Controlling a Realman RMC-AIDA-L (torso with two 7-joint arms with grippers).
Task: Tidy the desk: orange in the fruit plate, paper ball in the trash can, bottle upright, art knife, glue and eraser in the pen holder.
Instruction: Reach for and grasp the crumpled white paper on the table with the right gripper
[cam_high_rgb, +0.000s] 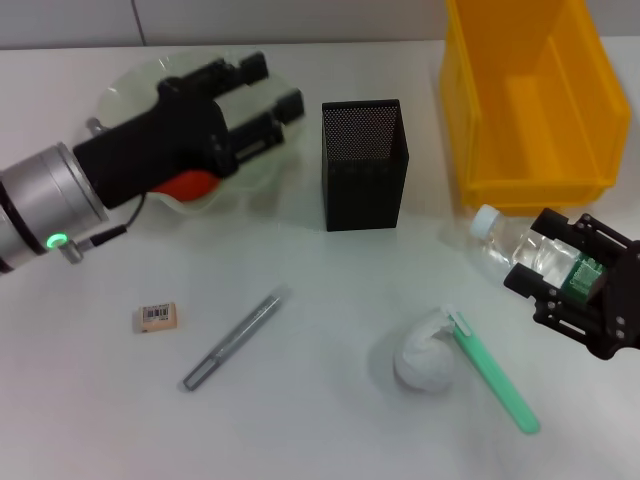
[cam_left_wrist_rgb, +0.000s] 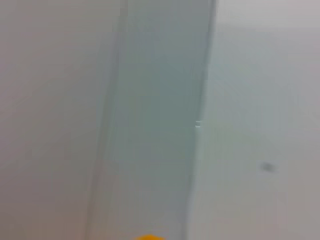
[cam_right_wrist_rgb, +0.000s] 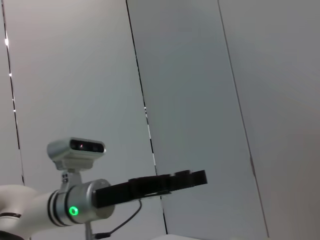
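A white desk (cam_high_rgb: 300, 420) carries a pale green fruit plate (cam_high_rgb: 125, 95), a black mesh pen holder (cam_high_rgb: 365, 165), a yellow trash can (cam_high_rgb: 530, 95), a lying bottle (cam_high_rgb: 515, 245), an eraser (cam_high_rgb: 157, 317), the grey art knife (cam_high_rgb: 235, 338), the paper ball (cam_high_rgb: 425, 355) and a green stick (cam_high_rgb: 495, 372) touching it.

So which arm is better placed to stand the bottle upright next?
The right. The right gripper is already above the lying bottle near the trash can, its fingers open. The left gripper is across the desk, over the fruit plate where the orange sits.
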